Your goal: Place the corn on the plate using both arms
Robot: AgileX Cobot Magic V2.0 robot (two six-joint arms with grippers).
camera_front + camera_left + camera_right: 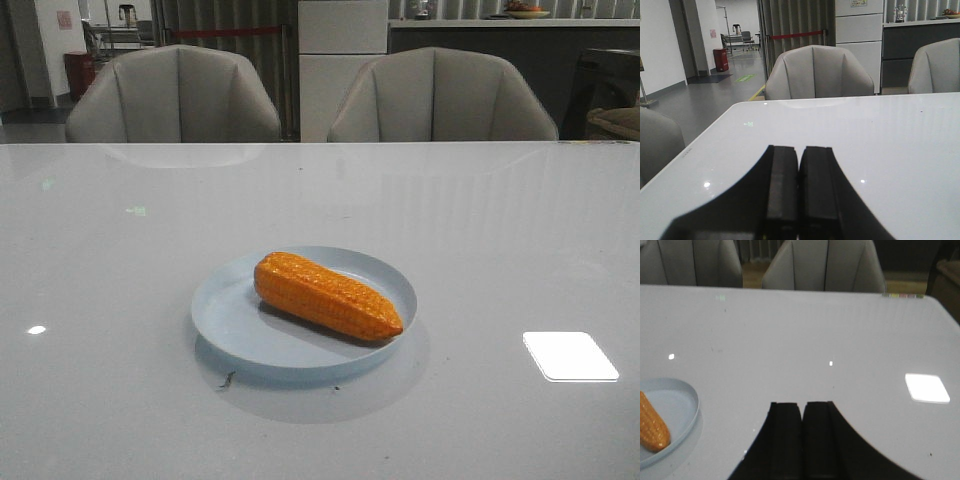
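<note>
The orange corn [326,295] lies on its side in the pale blue plate [232,308] at the middle of the white table, its tapered end toward the front right. Neither arm shows in the front view. In the right wrist view the plate's rim [691,400] and the corn's tip [652,429] show at the edge, well apart from my right gripper [802,407], which is shut and empty above bare table. My left gripper [799,152] is shut and empty over the table's left part; neither the corn nor the plate shows in its view.
Two grey chairs [180,95] [440,95] stand behind the table's far edge. A bright light reflection [570,355] lies on the table at the right. A small dark speck [227,380] lies just in front of the plate.
</note>
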